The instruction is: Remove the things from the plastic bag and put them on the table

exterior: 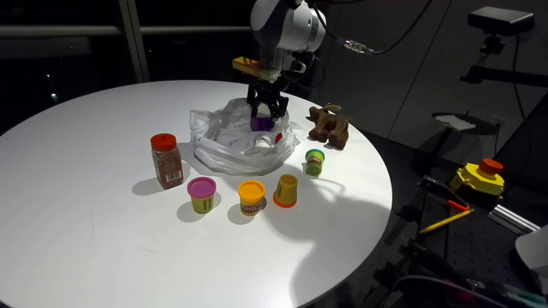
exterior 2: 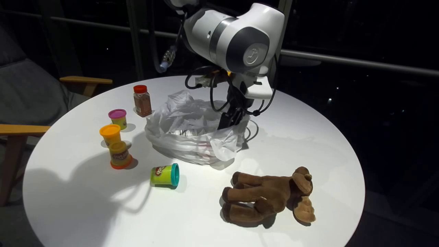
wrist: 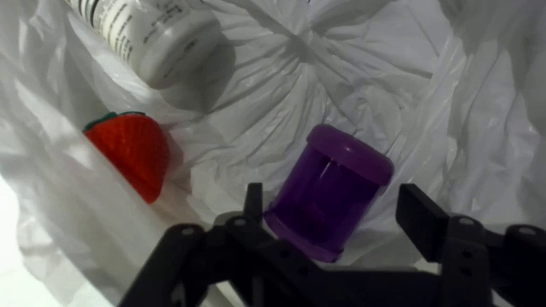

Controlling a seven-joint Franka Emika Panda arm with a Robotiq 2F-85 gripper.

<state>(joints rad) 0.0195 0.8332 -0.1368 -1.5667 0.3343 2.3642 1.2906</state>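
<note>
White, grey-banded arm (exterior 2: 228, 43), black fingers (wrist: 420, 219)

White bottle (wrist: 166, 42) cropped in wrist view, strawberry (wrist: 138, 147) partly behind bag (wrist: 81, 179)

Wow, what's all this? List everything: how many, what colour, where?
Table: one, white, under the bag
Plastic bag: one, white, open on the table
Container: one, purple, in the bag
Strawberry: one, red, in the bag
Bottle: one, white, in the bag
Red-capped jar: one, brown, on the table
Dough tubs: four, yellow to green, on the table
Stuffed animal: one, brown, on the table
Chair: one, grey, beside the table
Camera: one, dark, off the table
Button: one, red, off the table
Pencil: one, yellow, off the table
Other clutter: several, mostly dark, off the table
Robot arm: one, white and black, above the table
Gripper: one, black, open, in the bag
</note>
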